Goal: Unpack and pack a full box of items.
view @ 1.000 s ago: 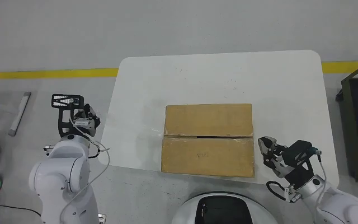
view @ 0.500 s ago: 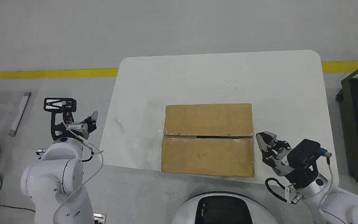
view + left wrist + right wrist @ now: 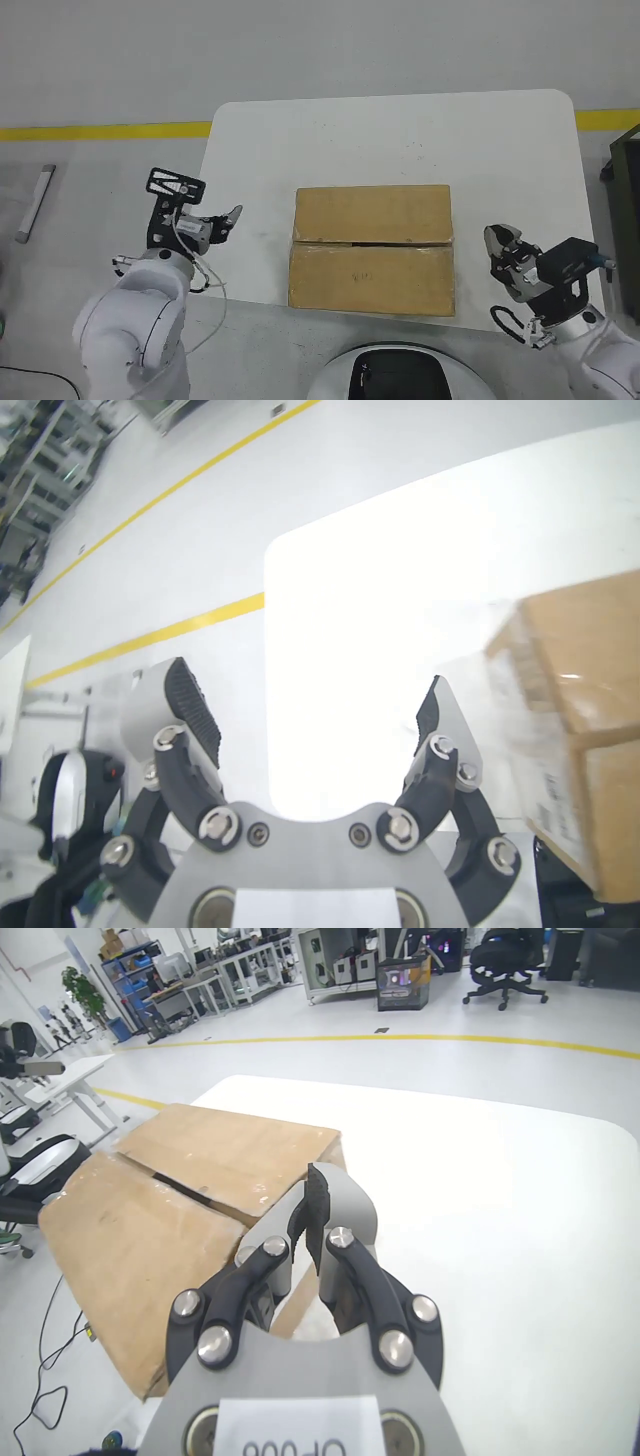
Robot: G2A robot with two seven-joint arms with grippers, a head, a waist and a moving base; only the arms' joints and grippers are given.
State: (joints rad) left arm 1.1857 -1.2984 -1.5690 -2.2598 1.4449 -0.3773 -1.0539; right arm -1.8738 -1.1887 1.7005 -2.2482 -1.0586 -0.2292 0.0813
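Observation:
A closed brown cardboard box lies on the white table, near its front edge, with a dark seam between its two top flaps. My left gripper hangs open at the table's left edge, well left of the box. In the left wrist view the gripper holds nothing, and the box stands farther off to one side. My right gripper sits just right of the box's right side, apart from it. In the right wrist view that gripper has its pads together and empty, beside the box.
A yellow line runs across the floor behind the table. A dark cabinet stands at the right edge and a grey bar lies on the floor at the left. The table's far half is bare.
My left arm has swung from beside the table to its left edge, gripper open toward the box. My right gripper has drawn back to the right, away from the box's side.

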